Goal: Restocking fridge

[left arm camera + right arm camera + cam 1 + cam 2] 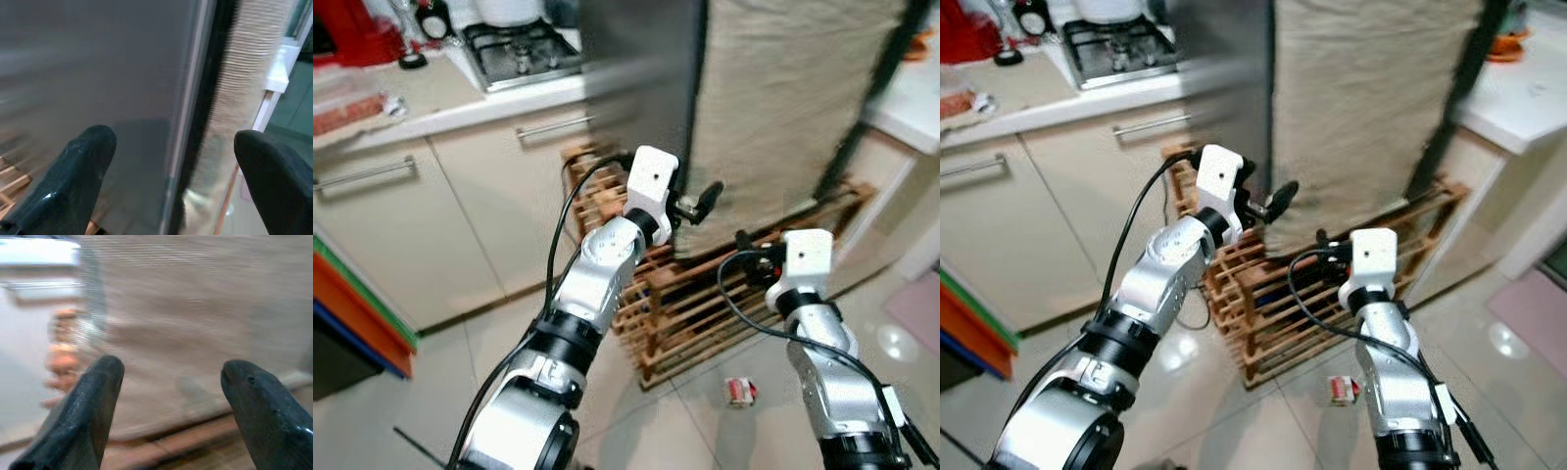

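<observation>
The fridge (pixel 636 78) stands at 12 o'clock, its grey door edge straight ahead of the left pincer (pixel 171 161), fingers apart. The right pincer (pixel 171 396), also apart, faces the cloth (pixel 783 108) at 1 o'clock above the wooden rack (pixel 675 304).

We find the fridge (pixel 641 69) upright between the kitchen cabinets and a white counter, its dark grey door shut. A beige woven cloth (pixel 783 108) hangs over the face beside that door, reaching down to a low wooden slatted rack (pixel 675 304) at the base. A small red-and-white carton (pixel 740 392) (its label too small to read) lies on the tiled floor, just clear of the rack's front edge and apart from the fridge.
</observation>
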`<state>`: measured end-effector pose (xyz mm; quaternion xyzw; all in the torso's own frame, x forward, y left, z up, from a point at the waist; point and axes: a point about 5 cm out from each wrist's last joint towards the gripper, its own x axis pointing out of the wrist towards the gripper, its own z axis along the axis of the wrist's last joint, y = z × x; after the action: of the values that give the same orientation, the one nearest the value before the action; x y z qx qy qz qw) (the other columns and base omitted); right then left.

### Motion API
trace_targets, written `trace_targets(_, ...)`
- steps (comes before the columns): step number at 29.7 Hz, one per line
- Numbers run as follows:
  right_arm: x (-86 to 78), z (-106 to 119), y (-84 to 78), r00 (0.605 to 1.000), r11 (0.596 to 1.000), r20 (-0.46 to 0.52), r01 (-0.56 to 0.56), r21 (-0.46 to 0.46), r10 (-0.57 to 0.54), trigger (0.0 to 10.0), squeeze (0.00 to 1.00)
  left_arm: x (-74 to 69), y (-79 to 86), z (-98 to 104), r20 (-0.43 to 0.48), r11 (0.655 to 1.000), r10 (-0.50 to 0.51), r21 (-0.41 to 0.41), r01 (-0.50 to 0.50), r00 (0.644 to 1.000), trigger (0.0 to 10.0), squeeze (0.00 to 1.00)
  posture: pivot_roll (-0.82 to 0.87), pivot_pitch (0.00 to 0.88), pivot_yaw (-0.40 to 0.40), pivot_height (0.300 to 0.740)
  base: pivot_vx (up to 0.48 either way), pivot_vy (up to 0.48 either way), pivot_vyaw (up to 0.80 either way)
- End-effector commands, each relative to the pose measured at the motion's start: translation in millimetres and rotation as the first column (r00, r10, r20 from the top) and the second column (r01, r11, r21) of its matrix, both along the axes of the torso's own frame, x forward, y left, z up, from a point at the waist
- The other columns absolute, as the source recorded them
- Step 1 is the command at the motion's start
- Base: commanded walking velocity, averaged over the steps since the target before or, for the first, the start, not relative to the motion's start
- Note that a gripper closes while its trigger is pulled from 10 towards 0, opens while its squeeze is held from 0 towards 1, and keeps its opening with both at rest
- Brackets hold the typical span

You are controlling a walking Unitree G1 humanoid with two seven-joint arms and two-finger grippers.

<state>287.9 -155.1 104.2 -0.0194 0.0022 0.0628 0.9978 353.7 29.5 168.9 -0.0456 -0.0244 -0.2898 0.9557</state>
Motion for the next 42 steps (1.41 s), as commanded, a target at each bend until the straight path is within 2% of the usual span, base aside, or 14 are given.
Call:
trace_targets(1,-2.7,-4,-12.3,0.999,0.999,-0.015,0.033,-0.016,-0.033,10.0,0.00,-2.7,-17.3,9,0.018,0.999,-0.041,-0.008,0.041,0.999,10.0,0.00,0.03,0.000,0.017,0.740,0.000,0.000,0.00)
trace_targets(5,-2.8,-5,-12.7,0.999,0.999,-0.018,0.032,-0.017,-0.032,10.0,0.00,0.8,-15.7,11,0.011,1.000,-0.004,0.001,0.004,1.000,10.0,0.00,0.03,0.000,0.018,0.740,0.000,0.000,0.00)
trace_targets(15,-7.8,-10,-14.2,0.999,1.000,-0.029,0.028,-0.015,-0.028,10.0,0.00,5.5,-23.0,13,-0.006,1.000,-0.030,0.009,0.030,1.000,10.0,0.00,0.02,0.000,0.026,0.740,0.000,0.000,0.00)
trace_targets(22,-9.2,-11,-17.1,0.999,0.999,-0.032,0.037,-0.016,-0.038,10.0,0.00,5.3,-33.4,17,-0.014,0.997,-0.083,-0.010,0.083,0.996,10.0,0.00,0.00,0.000,0.033,0.740,0.000,0.000,0.00)
trace_targets(33,-12.6,-13,-16.5,0.998,0.999,-0.037,0.044,-0.014,-0.044,10.0,0.00,6.4,-37.8,6,-0.043,0.993,-0.104,0.044,0.106,0.994,10.0,0.00,0.00,0.000,0.045,0.740,0.000,0.000,0.00)
trace_targets(42,-18.3,-16,-16.0,0.998,0.999,-0.043,0.052,-0.012,-0.053,10.0,0.00,5.1,-44.1,15,-0.030,0.988,-0.154,0.006,0.154,0.988,10.0,0.00,-0.02,0.000,0.050,0.740,0.000,0.000,0.00)
